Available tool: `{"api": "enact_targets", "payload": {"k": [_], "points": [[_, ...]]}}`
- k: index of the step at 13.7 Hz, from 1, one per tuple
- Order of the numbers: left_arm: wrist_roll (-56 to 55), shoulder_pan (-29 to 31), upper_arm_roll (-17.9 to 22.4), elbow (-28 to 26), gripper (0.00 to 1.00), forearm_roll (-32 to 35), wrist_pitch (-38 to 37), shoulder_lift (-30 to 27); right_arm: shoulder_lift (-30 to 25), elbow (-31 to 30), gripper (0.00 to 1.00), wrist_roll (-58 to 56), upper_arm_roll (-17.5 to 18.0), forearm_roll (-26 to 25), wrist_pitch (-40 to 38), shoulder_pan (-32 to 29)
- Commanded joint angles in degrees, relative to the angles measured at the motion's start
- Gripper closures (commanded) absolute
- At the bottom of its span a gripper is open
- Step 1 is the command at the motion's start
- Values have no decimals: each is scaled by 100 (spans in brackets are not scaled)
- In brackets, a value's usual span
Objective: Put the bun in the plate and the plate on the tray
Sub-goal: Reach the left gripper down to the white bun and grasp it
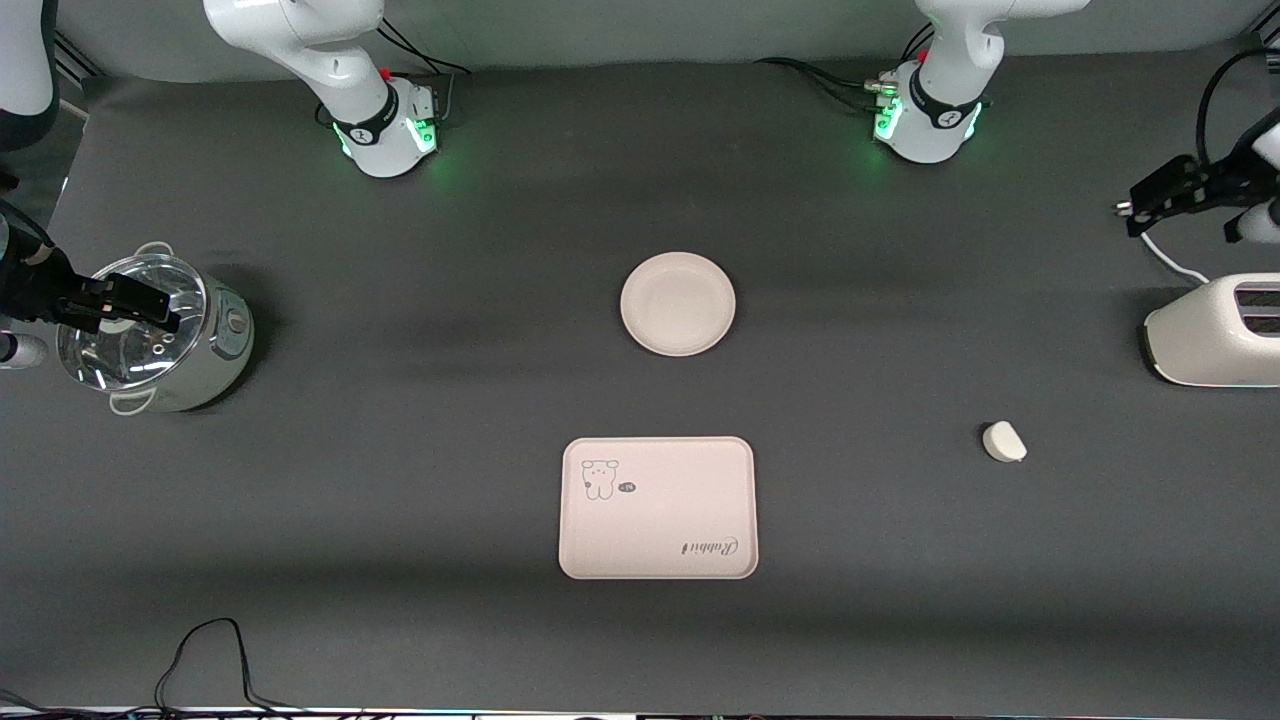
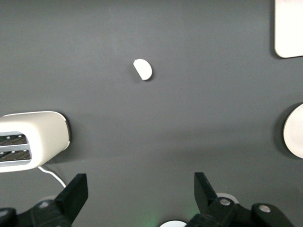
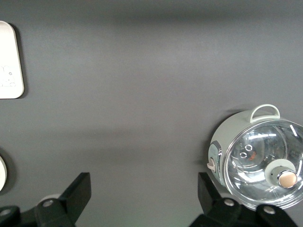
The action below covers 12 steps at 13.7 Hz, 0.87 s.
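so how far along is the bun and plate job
Nothing is done yet. The bun lies on the bare table toward the left arm's end, the plate sits empty, and the tray, nearer the front camera than the plate, holds nothing. Nothing is in hand: the left gripper is open above the table by the toaster, the right gripper open by the pot. Both steps remain.

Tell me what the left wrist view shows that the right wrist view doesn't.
Only the left wrist view shows the bun, the toaster and the open left gripper. Only the right wrist view shows the lidded pot and the open right gripper. Both share an edge of the plate and a corner of the tray, with neither gripper holding anything.
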Motion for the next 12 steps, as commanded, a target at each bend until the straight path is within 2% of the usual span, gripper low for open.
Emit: {"api": "enact_targets", "payload": {"k": [1, 3, 7, 12], "points": [[-77, -40, -51, 74, 0, 103, 806, 1040, -147, -133, 0, -87, 28, -131, 69, -18], [-120, -14, -25, -23, 0, 157, 1686, 1700, -156, -142, 0, -87, 28, -131, 69, -18], [-823, -58, -25, -50, 1, 130, 2830, 2852, -165, -142, 0, -87, 28, -131, 69, -18], [-990, 12, -16, -515, 1, 86, 4201, 3714, -156, -142, 0, -78, 28, -131, 69, -9]]}}
